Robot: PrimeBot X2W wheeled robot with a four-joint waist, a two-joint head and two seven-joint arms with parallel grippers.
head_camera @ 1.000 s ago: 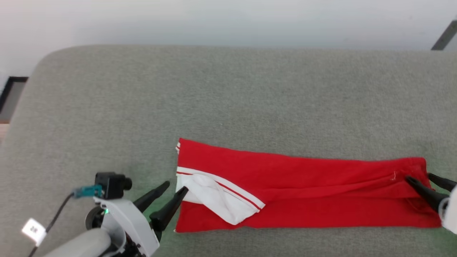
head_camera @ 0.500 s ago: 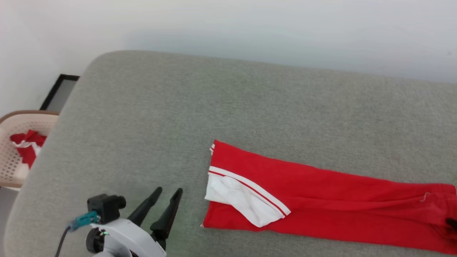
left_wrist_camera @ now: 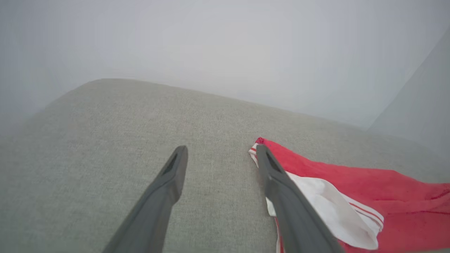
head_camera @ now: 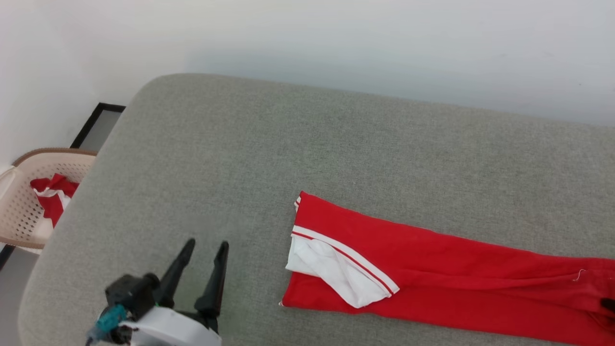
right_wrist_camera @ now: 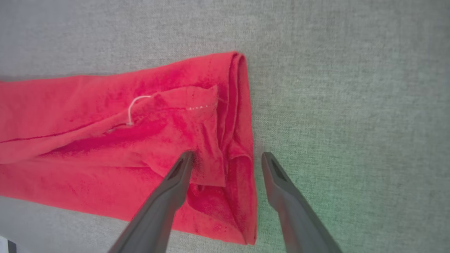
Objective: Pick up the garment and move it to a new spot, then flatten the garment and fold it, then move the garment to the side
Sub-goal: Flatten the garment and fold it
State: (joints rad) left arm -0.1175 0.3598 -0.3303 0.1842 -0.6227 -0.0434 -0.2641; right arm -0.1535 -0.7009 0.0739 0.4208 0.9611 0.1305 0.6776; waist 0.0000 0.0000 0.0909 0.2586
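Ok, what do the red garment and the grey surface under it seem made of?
Garment: likely soft matte knit cloth; it lies in limp folds, with a stitched hem and loose thread. Surface: probably grey woven upholstery, matte; a fine weave shows.

Bare grey cushion (head_camera: pixel 240 158) lies open left of and behind the folded shirt (head_camera: pixel 432 269). A wall (head_camera: pixel 336 38) bounds the far edge; a basket (head_camera: pixel 21 202) stands off the left end.

You've got the right gripper (right_wrist_camera: pixel 227 154) spread wide at the folded end of the red garment (right_wrist_camera: pixel 105 116). The left fingertip is over the fabric, and the right one is over the gray cushion (right_wrist_camera: pixel 351 105), just beside the garment's edge. A loose white thread (right_wrist_camera: pixel 135 105) curls on the cloth farther left.
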